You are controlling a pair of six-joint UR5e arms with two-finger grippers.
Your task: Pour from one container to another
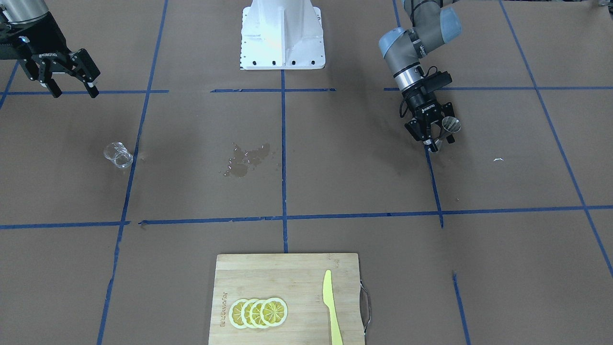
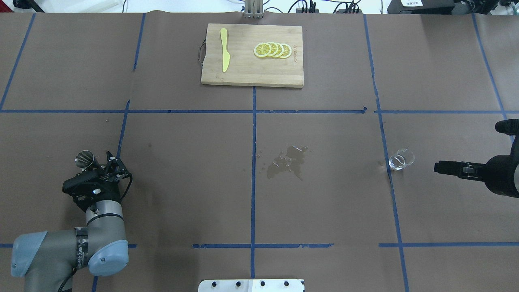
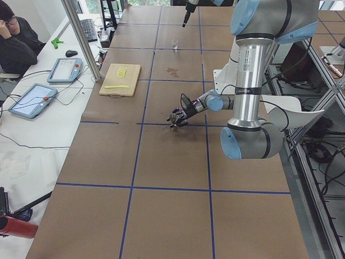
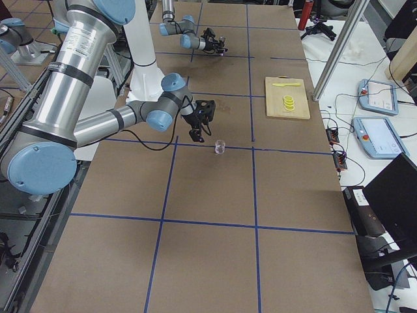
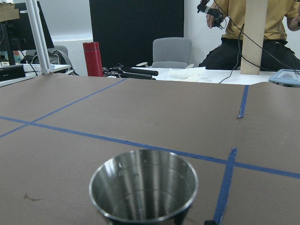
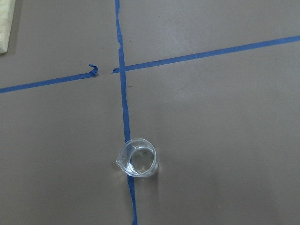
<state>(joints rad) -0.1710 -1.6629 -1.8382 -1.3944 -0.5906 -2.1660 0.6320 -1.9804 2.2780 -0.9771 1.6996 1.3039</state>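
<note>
On brown table [image 1: 335, 182]: seemingly closing left gripper [image 1: 437, 141] on jigger, holding right gripper [image 1: 75, 91] agape near cup [image 1: 118, 155], clear of its rim.

Cup standing free, left gripper closing on jigger
The clear spouted cup [image 6: 137, 162] stands upright on a blue tape line [image 6: 123, 108], nothing touching it. Well apart from it, the steel jigger [image 1: 450, 125] stands upright between the left gripper's closing fingers, its open mouth shiny inside

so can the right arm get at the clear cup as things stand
Probably yes: the right gripper hangs open near the clear cup, which stands upright and alone, nothing between them.
</note>
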